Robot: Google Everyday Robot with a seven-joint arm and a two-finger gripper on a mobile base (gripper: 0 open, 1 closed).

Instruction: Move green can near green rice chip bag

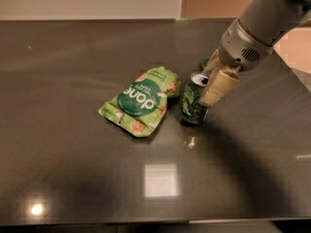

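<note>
The green can [193,106] stands upright on the dark table, its silver top showing, right beside the right edge of the green rice chip bag [140,101]. The bag lies flat near the table's middle, its dark green circle with white letters facing up. My gripper [203,87] comes in from the upper right and is shut on the can's upper part. One tan finger [217,87] shows on the can's right side; the other finger is hidden behind the can.
The dark glossy table [73,169] reaches to the front edge, with bright light reflections at the lower left and lower middle. My arm [262,28] covers the back right of the table, where a sliver of a green thing [206,62] peeks out.
</note>
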